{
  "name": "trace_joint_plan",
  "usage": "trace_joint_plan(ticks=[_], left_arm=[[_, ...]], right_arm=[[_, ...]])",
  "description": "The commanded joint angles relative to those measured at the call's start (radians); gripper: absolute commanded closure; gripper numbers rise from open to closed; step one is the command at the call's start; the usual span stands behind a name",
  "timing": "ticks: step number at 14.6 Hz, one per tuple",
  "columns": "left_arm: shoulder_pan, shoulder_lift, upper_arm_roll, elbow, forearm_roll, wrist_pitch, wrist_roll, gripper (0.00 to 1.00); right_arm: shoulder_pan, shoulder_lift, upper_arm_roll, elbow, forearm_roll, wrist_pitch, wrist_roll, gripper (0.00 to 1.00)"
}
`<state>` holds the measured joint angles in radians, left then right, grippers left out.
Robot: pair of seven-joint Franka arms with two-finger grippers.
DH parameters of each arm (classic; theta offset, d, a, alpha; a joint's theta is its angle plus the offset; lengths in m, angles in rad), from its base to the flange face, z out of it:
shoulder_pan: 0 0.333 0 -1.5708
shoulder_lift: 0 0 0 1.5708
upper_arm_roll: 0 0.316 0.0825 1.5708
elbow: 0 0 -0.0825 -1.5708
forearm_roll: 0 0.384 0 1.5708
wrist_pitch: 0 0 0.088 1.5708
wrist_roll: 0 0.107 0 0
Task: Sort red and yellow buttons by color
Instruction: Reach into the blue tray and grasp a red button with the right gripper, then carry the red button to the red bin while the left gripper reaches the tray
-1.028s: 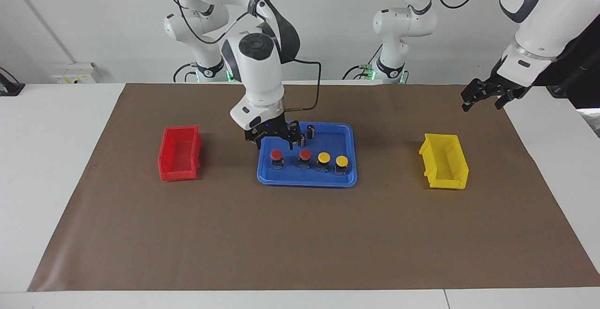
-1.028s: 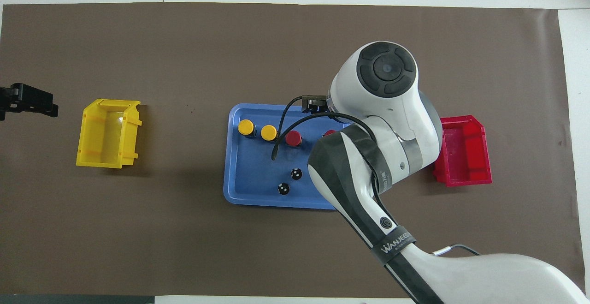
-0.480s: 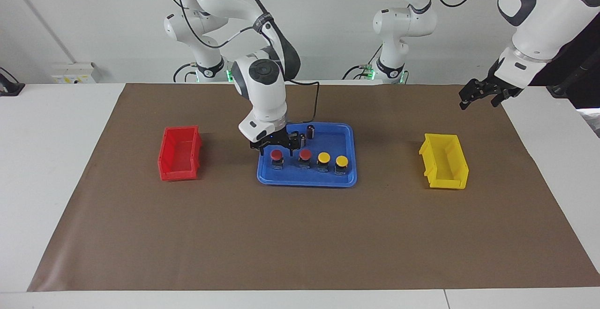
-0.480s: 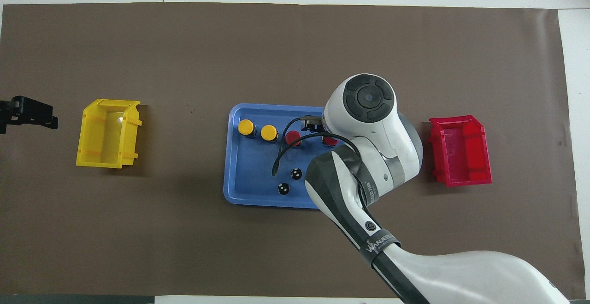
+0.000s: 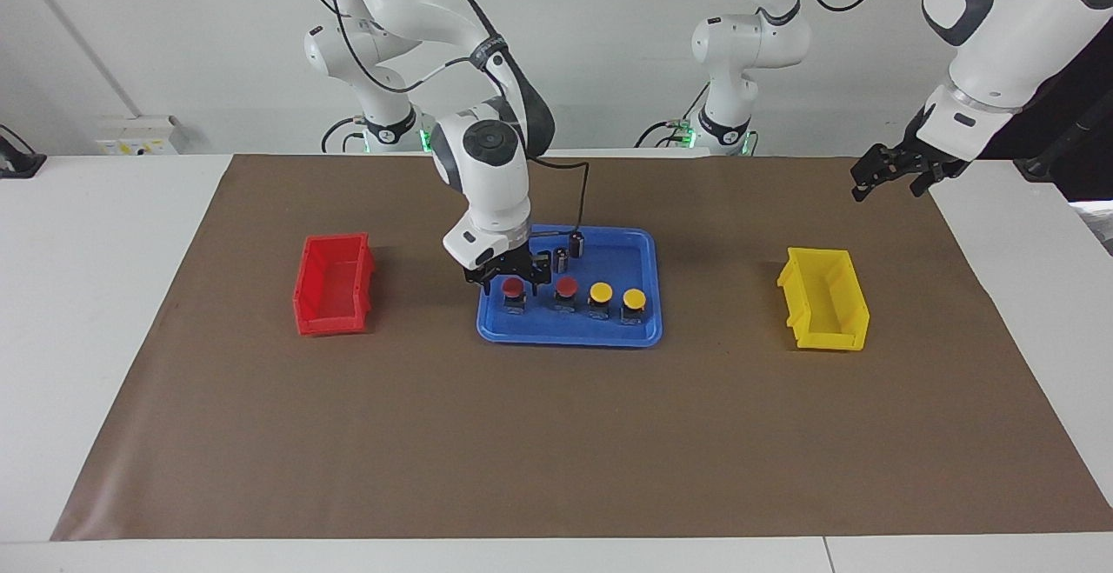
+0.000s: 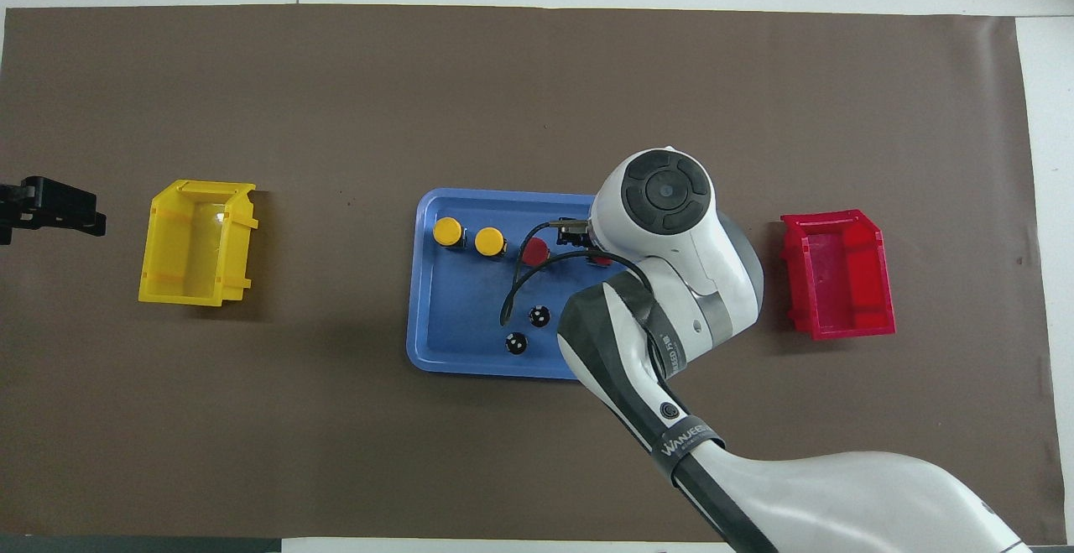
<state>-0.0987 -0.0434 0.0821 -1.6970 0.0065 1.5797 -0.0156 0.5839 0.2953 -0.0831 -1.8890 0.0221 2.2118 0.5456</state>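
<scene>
Two red buttons [image 5: 514, 285] [image 5: 566, 286] and two yellow buttons [image 5: 600, 291] [image 5: 634, 298] stand in a row in the blue tray [image 5: 609, 335]. My right gripper [image 5: 513, 281] is down in the tray, open, with a finger on either side of the red button at the end nearest the red bin. In the overhead view the right wrist covers that button; the other red button [image 6: 535, 251] and both yellow ones [image 6: 447, 231] [image 6: 489, 241] show. My left gripper [image 5: 887, 180] waits open and holds nothing, in the air past the yellow bin at its own end.
A red bin [image 5: 335, 282] stands toward the right arm's end of the brown mat, a yellow bin [image 5: 824, 299] toward the left arm's end. Two dark capless cylinders [image 5: 576, 244] [image 5: 562, 258] stand in the tray nearer to the robots than the buttons.
My right gripper has come down over the tray and now straddles the end red button, its fingers narrowing. The left arm has drawn back slightly.
</scene>
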Motion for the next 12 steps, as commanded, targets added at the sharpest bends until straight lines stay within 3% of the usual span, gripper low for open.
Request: trace_joint_plan(ticks=[1, 4, 7, 9, 11, 12], left_arm=[[-0.007, -0.027, 0.001, -0.027, -0.003, 0.011, -0.015, 0.00], [-0.007, -0.033, -0.001, -0.052, -0.003, 0.025, -0.017, 0.00], [-0.038, -0.101, -0.014, -0.234, -0.005, 0.240, -0.097, 0.00], [-0.169, -0.072, -0.021, -0.288, -0.005, 0.345, -0.283, 0.00], [-0.254, -0.026, -0.021, -0.296, -0.005, 0.394, -0.407, 0.00], [-0.291, 0.008, -0.019, -0.296, -0.005, 0.420, -0.437, 0.00]], right_arm=[[0.016, -0.008, -0.004, -0.035, -0.014, 0.028, -0.003, 0.21], [0.019, -0.010, -0.004, -0.036, -0.014, 0.026, -0.004, 0.32], [0.011, -0.007, -0.004, -0.033, -0.014, 0.034, -0.010, 0.47], [0.004, -0.004, -0.004, -0.032, -0.014, 0.068, -0.010, 0.61], [0.001, -0.004, -0.004, -0.019, -0.008, 0.056, -0.009, 0.82], [-0.004, -0.013, -0.007, -0.012, -0.008, 0.043, -0.012, 0.84]])
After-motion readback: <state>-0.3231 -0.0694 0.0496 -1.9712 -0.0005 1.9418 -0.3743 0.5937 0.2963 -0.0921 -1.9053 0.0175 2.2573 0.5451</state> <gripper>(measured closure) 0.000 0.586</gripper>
